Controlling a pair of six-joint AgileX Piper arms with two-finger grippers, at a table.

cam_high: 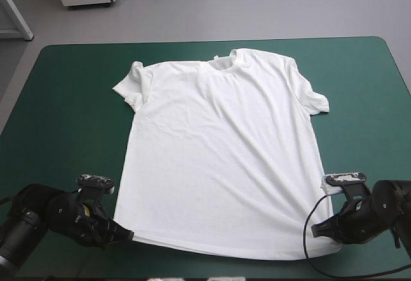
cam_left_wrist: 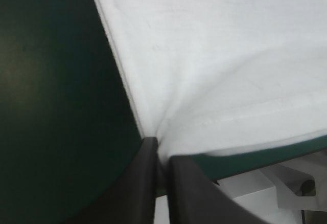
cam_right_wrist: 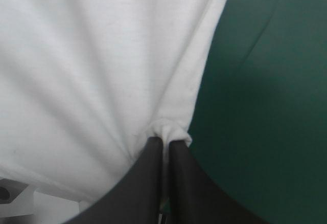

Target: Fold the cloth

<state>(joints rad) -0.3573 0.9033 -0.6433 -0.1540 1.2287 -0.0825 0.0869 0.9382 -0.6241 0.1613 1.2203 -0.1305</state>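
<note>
The T-shirt point(cam_high: 221, 153) is spread flat on the teal-green cover point(cam_high: 64, 101), collar toward the far edge. Its near hem corners are clamped by the left gripper point(cam_high: 128, 235) and the right gripper point(cam_high: 318, 228).

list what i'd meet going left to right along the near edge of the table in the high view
left gripper, shut on the near left hem corner → T-shirt, white, spread flat on the teal-green cover → right gripper, shut on the near right hem corner
</note>
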